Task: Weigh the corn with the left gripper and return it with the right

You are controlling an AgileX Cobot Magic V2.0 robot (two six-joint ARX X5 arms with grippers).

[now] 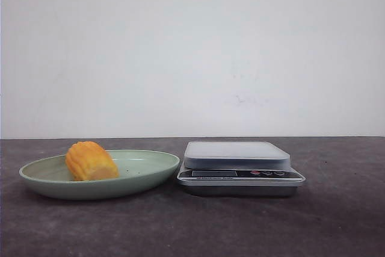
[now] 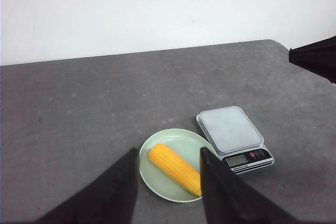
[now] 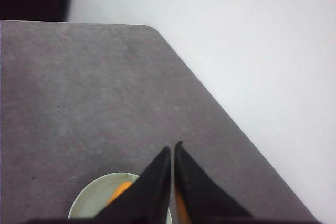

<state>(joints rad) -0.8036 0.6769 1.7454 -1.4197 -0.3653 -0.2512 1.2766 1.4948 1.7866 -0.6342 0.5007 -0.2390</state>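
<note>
The yellow-orange corn (image 1: 91, 162) lies on a pale green plate (image 1: 144, 170) at the table's left. A grey kitchen scale (image 1: 239, 167) stands right beside the plate, its platform bare. In the left wrist view the corn (image 2: 175, 168) and scale (image 2: 233, 136) lie below my left gripper (image 2: 169, 153), which is open, empty and well above the plate (image 2: 181, 141). My right gripper (image 3: 172, 148) is shut and empty, high over the plate (image 3: 93, 201); a strip of corn (image 3: 120, 191) shows beside its fingers. Neither gripper shows in the front view.
A dark grey tabletop (image 1: 337, 221) runs to a white wall. The table's rounded far corner (image 3: 152, 29) shows in the right wrist view. Part of the other arm (image 2: 317, 59) shows at the edge of the left wrist view.
</note>
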